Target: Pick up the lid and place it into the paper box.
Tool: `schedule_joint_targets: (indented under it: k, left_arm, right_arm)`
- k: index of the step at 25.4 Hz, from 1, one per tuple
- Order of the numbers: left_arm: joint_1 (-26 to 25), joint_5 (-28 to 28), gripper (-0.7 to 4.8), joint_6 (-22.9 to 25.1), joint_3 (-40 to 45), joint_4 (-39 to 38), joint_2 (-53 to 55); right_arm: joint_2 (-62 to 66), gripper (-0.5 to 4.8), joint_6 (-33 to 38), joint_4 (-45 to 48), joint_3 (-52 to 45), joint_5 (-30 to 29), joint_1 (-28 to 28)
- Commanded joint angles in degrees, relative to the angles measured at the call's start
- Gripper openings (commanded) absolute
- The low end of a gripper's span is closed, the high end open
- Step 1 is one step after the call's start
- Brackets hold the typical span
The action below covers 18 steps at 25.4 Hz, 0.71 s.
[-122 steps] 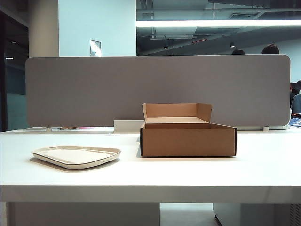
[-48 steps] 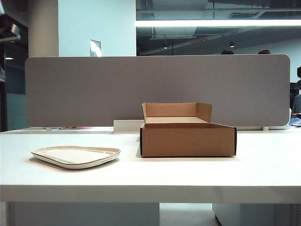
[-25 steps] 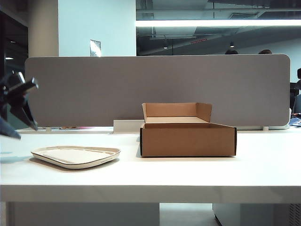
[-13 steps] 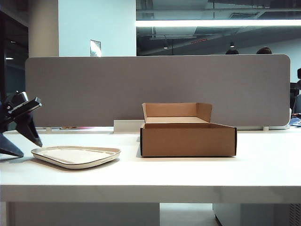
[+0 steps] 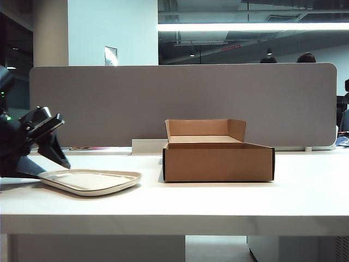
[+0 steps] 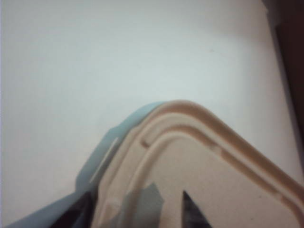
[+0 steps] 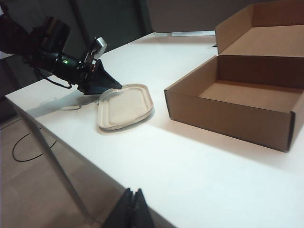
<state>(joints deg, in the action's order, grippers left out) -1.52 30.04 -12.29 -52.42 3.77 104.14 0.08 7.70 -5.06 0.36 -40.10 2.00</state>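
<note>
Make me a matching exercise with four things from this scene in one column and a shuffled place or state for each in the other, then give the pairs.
Things
1. lid
2. paper box
3. left gripper
4. right gripper

Places or states
A. shut, away from both task things
B. open, straddling the lid's end farthest from the box
C. empty, flap upright
D. flat on the table, left of the box in the exterior view

Pairs: 1-D, 2-C, 3-B, 4-A
</note>
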Motion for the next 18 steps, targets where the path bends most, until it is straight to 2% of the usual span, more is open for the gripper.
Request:
schedule_joint_targets:
  k: [1,2,3,4,6,8,14,18]
  left_arm:
    - [1.2,-0.37,2.24,-0.17,1.09,-7.37,1.31]
    - [1.27,-0.35,1.42,-0.17,1.09,-7.39,1.31]
    - [1.27,-0.35,0.83,-0.17,1.09,-7.43,1.31]
    - [1.27,-0.35,0.48,-0.17,1.09,-7.52,1.31]
    - [1.27,-0.35,0.14,-0.17,1.07,-7.52,1.31]
    - [1.27,-0.33,-0.07,-0.17,1.09,-7.52,1.27]
    - [0.9,-0.28,-0.06,-0.17,1.05,-7.87,-0.02]
    - [-0.44,-0.9,-0.06,-0.15,1.03,-7.45,-5.03]
  right_arm:
    - [-0.11,-0.05,0.02,0.48,-0.35,0.33,0.0]
    - [-0.11,-0.05,0.02,0.48,-0.35,0.33,0.02]
    - [-0.11,-0.05,0.0,0.48,-0.35,0.33,0.02]
    - [-0.11,-0.05,0.0,0.48,-0.35,0.33,0.02]
    - [-0.11,-0.05,0.02,0.48,-0.35,0.33,0.02]
    - [-0.11,-0.05,0.02,0.48,-0.35,0.33,0.02]
    - [-0.11,-0.05,0.02,0.48,-0.35,0.31,0.02]
    - [-0.11,-0.05,0.02,0.48,-0.35,0.31,0.02]
